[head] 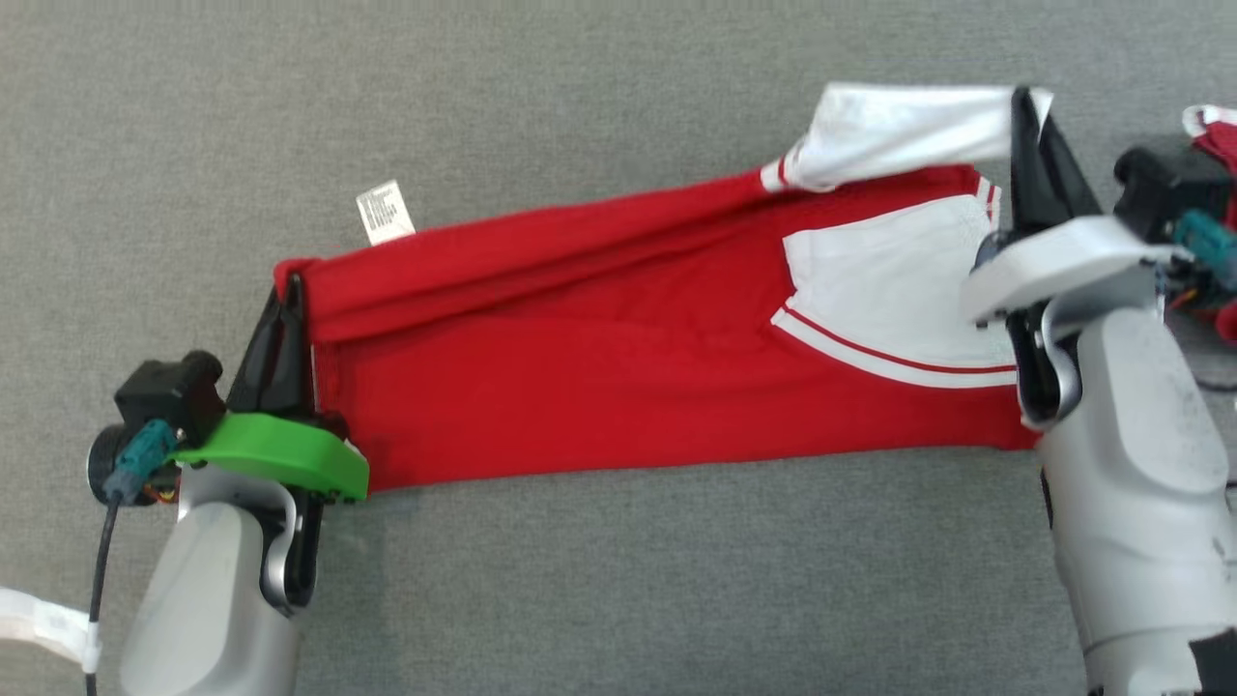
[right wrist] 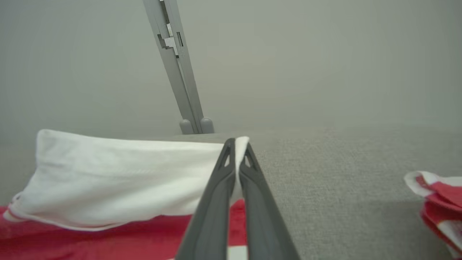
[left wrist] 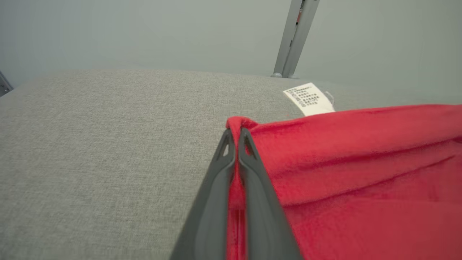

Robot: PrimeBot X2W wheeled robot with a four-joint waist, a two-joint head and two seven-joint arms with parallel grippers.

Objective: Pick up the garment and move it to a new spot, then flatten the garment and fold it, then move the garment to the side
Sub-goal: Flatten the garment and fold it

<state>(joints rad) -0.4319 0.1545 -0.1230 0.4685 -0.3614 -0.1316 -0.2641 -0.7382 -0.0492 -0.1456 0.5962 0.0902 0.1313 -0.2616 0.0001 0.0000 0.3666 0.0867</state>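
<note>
Garment: the red and white garment (head: 618, 387) lies on the grey bench (head: 580, 580), across the middle.
Left gripper: the left gripper (head: 293, 285) is pinched tight on the red far corner at the left end, near the tag (head: 385, 213).
Right gripper: the right gripper (head: 1022, 101) is pinched tight on the white sleeve (head: 899, 130), which is lifted a bit.
Why: I think both far corners are held so the far edge can be pulled over in a fold.
Long way: left to right. The sleeve end points right and sits a bit farther away.
</note>
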